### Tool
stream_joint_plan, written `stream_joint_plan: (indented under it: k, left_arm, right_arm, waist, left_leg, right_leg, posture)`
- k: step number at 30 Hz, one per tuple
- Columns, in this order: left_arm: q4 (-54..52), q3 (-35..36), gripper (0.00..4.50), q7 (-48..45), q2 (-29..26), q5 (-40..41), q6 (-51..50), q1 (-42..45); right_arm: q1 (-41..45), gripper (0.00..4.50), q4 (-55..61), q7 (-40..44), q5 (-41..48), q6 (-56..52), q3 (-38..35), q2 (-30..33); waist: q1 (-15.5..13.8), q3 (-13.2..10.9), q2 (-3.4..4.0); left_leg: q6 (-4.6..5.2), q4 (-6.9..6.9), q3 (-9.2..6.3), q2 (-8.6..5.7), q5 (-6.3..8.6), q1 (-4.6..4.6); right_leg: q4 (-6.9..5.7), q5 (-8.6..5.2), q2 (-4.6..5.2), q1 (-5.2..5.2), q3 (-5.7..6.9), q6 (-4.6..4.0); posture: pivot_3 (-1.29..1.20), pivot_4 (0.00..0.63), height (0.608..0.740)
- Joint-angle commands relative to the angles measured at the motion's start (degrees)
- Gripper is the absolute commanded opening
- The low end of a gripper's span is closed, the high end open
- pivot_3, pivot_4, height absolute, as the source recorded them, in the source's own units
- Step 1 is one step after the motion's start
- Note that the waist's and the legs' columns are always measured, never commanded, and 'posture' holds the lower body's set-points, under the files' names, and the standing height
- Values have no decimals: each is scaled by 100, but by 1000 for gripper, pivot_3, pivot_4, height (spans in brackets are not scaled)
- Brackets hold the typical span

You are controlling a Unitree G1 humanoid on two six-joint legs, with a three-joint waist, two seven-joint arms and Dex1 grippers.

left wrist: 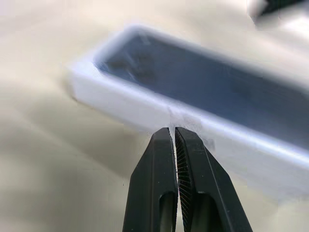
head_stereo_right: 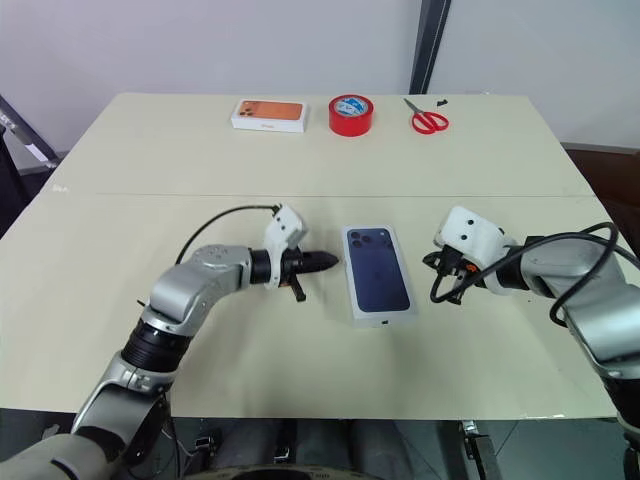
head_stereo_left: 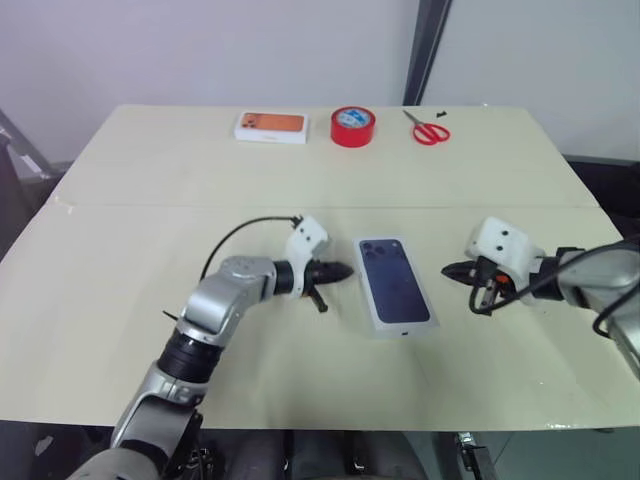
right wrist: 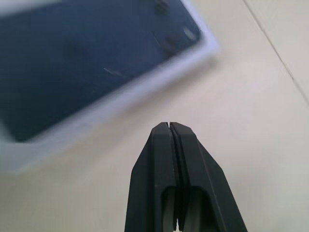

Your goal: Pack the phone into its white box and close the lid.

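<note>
The lid (head_stereo_left: pixel 396 285), its printed dark blue phone picture facing up, is sitting squarely on the white box, and the closed package is lying flat near the middle of the table (head_stereo_left: pixel 150 250); whether the phone is lying inside cannot be told. The left gripper (head_stereo_left: pixel 340 271) is hovering just beside the package's left long edge, fingers pressed together and gripping nothing, tips pointing toward the package. The right gripper (head_stereo_left: pixel 452 270) is hovering near the opposite long edge, likewise closed on nothing and aimed inward. Along the far edge of the table a white box with an orange phone picture (head_stereo_left: pixel 271 126), a roll of red tape (head_stereo_left: pixel 352 127) and red-handled scissors (head_stereo_left: pixel 429 129) are lying well apart from the package.
</note>
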State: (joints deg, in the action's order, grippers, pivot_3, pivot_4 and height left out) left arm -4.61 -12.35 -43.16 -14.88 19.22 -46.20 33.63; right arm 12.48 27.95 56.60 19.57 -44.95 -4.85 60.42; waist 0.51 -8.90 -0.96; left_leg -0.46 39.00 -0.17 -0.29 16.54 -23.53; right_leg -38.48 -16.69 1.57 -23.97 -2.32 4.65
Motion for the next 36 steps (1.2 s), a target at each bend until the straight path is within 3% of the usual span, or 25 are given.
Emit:
stream_joint_plan:
  k: [1,8,13,18,23,31,36]
  left_arm:
    - [-6,-20,194,80,183,51,82,339]
    - [957,-1195,194,58,192,-894,521,583]
    - [1164,-1294,194,59,275,-1014,582,522]
    - [534,-350,194,295,322,-543,754,239]
    - [-342,813,194,827,-188,-368,625,-304]
    - [-1361,2254,194,1057,-1345,-303,808,-1836]
    - [-1491,2889,194,1116,-1632,-248,1008,-2576]
  right_arm:
    - [-228,41,562,157,444,-81,-158,-51]
    - [-714,41,789,-408,-110,-35,774,-137]
    - [-820,41,763,-487,-282,105,862,-17]
    - [-353,41,388,-820,-36,313,211,-486]
    - [331,41,-904,-1231,-237,931,-159,-964]
    - [1047,41,-3176,-682,-123,1841,-409,-1109]
    - [1105,41,-3446,-241,106,2003,-488,-1189]
  waist:
    - [-5,0,0]
    - [12,0,1]
    - [-2,5,-1]
    - [37,4,-1]
    - [25,3,0]
    - [-8,1,3]
    - [14,0,5]
  left_leg:
    - [3,3,0,0,2,1]
    - [12,4,-3,-2,8,20]
    - [13,5,-6,-1,9,37]
    - [14,5,-8,0,10,37]
    - [12,4,-7,2,9,34]
    - [11,-1,-4,-1,11,32]
    - [11,-5,-5,0,12,28]
  right_leg:
    - [5,0,0,8,0,1]
    - [20,-1,0,33,2,2]
    - [29,-2,1,57,5,2]
    - [27,-2,1,55,4,2]
    - [20,-2,0,46,2,2]
    - [29,-1,13,46,4,2]
    - [35,-2,17,45,7,2]
  posture:
    - [0,150,733]
    - [0,150,733]
    - [0,150,733]
    - [0,150,733]
    - [0,150,733]
    - [0,150,733]
    - [0,150,733]
